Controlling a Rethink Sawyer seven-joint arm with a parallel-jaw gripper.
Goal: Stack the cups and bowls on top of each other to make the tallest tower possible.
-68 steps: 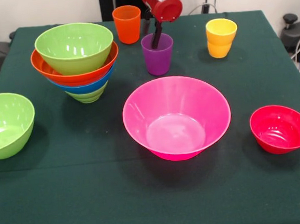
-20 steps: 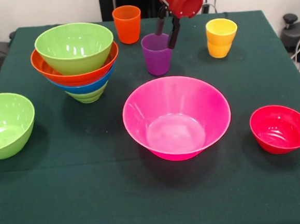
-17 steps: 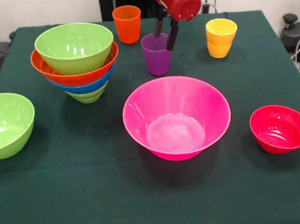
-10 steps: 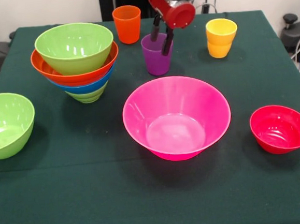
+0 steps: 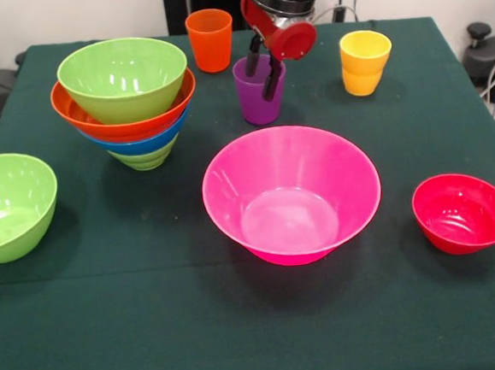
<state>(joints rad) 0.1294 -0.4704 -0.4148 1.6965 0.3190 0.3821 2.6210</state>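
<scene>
Far left: lone lime green bowl (image 5: 11,206), upright, near table (image 5: 156,329) edge, apart from all else.

Next: the tower (image 5: 125,100), four nested bowls – lime at bottom, blue, orange, lime on top. Upright, leans slightly by the look of the rims. No cup on it yet.

Behind, centre-left: orange cup (image 5: 209,40), upright, untouched.

Centre: purple cup (image 5: 260,90), standing on the cloth betw. orange cup and yellow cup. Gripper (image 5: 262,71) is at its rim: fingers part-spread, one appears inside the cup, the other over the near wall. Not yet closed on it as far as can be seen; contact w/ wall cannot be confirmed.

Centre front: large pink bowl (image 5: 291,194), just in front of purple cup. Right rear: yellow cup (image 5: 365,62). Far right: small red bowl (image 5: 462,212).

Judgement – step in hand: grasp purple cup by its wall. Rec.: lower until the fingers straddle the wall well below the rim, then close; thin glossy plastic may slip or tip if pinched at the lip. Lift straight up to clear pink bowl, then carry left to tower top.
</scene>
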